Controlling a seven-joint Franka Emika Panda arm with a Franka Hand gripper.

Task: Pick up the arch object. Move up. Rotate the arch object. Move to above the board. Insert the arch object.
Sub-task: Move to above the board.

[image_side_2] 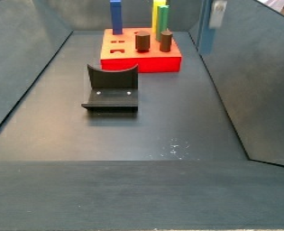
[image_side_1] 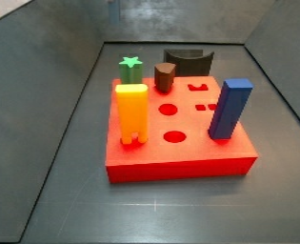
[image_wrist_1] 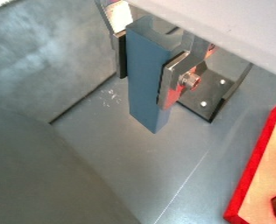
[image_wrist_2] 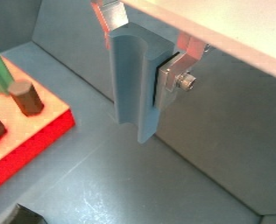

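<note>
My gripper (image_wrist_1: 148,74) is shut on the arch object (image_wrist_1: 146,87), a long blue-grey block with a curved channel down one side. The channel shows best in a wrist view (image_wrist_2: 134,87), where the gripper (image_wrist_2: 140,70) clamps the block's upper part between a silver finger (image_wrist_2: 172,83) and the opposite pad. In a side view the gripper (image_side_2: 213,13) holds the arch object (image_side_2: 205,38) upright near the right wall, beside the red board (image_side_2: 138,63). The board's edge (image_wrist_1: 259,166) lies off to one side of the block, not under it. The board (image_side_1: 178,162) shows whole in a side view without the gripper.
In the board stand an orange block (image_side_1: 133,112), a green star peg (image_side_1: 130,67), a brown peg (image_side_1: 164,76) and a blue block (image_side_1: 230,108). The dark fixture (image_side_2: 112,88) sits on the floor in front of the board. Grey walls enclose the floor.
</note>
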